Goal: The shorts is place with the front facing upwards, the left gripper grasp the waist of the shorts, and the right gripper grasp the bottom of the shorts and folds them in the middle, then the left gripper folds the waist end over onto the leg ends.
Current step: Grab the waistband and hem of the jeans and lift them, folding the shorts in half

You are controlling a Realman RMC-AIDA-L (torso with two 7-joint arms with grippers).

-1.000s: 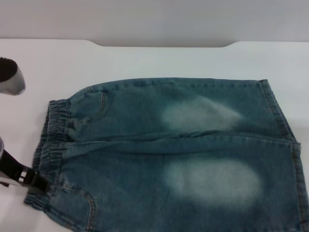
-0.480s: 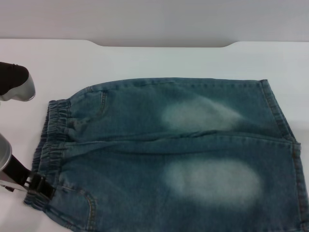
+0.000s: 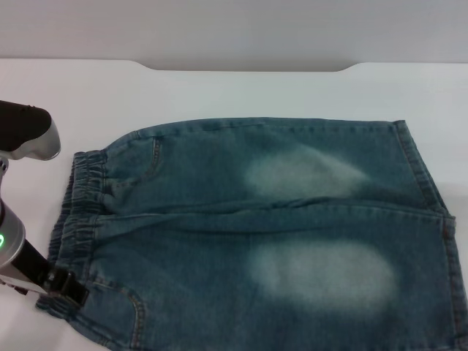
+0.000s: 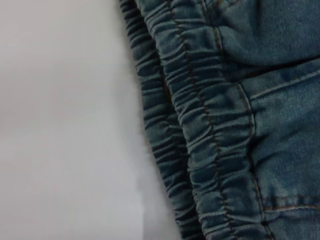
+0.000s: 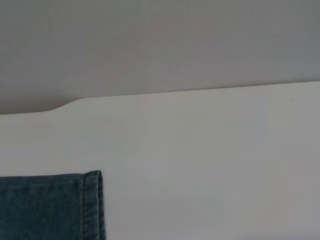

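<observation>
Lying flat, the shorts (image 3: 270,227) put their waist (image 3: 77,227) beside the left pincer (image 3: 69,289), grip unclear.

Looks like a lab or robot test bench rather than a home: a plain white table (image 3: 241,91) with a shaped cut-out along its far edge, backed by a bare grey wall (image 3: 234,29). Only a pair of denim shorts (image 3: 263,234) laid flat, and a silver robot arm (image 3: 25,135) with a green status light coming in from the left
</observation>
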